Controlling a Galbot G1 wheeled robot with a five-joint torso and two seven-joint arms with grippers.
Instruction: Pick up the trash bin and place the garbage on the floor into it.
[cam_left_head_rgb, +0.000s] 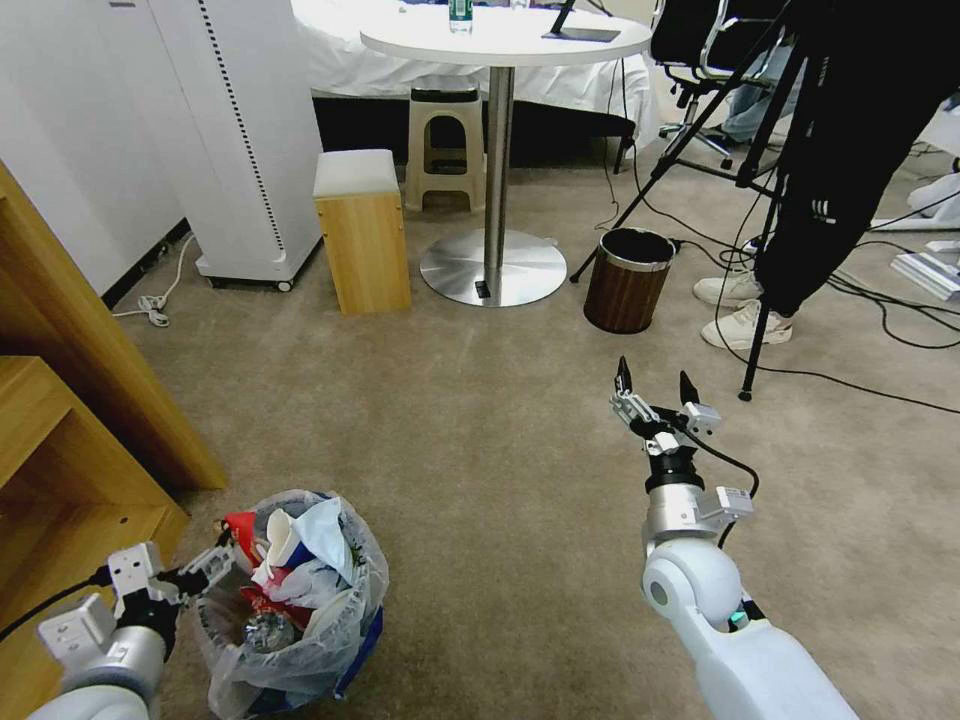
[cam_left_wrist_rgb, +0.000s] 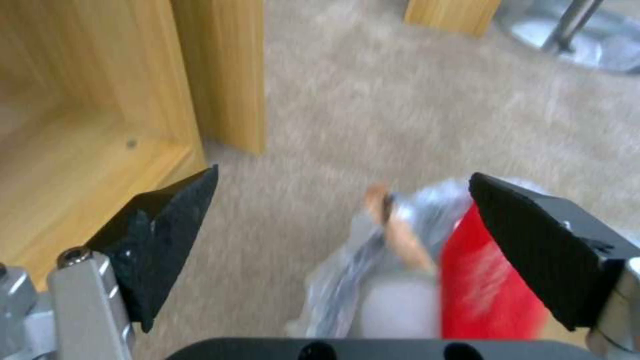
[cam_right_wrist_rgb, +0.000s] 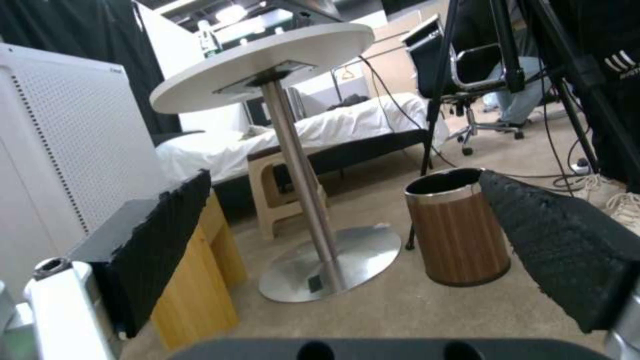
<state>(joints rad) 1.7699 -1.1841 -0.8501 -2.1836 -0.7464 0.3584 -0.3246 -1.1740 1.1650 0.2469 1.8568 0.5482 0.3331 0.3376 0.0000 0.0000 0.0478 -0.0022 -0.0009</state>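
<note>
The bin (cam_left_head_rgb: 295, 610) is sitting on the carpet (cam_left_head_rgb: 480, 450) near the robot's left side, just beside a wooden shelf (cam_left_head_rgb: 70, 440). It is looking small and round, lined with a crinkled clear bag with blue print that is bulging over its rim. The garbage (cam_left_head_rgb: 290, 560) is filling it to the top: a white cup, pale blue paper, red wrappers and a shiny crushed piece lower down. The left gripper (cam_left_head_rgb: 215, 565) is hovering at the bin's rim on the shelf side, its fingers (cam_left_wrist_rgb: 160, 235) standing apart and gripping nothing; in the left wrist view the bag and a red wrapper are showing between them. The right gripper (cam_left_head_rgb: 655, 390) is hanging over bare carpet, well apart from the bin, its fingers spread and empty, pointing toward a brown bin (cam_left_head_rgb: 628, 280) near a round table (cam_left_head_rgb: 500, 40).
</note>
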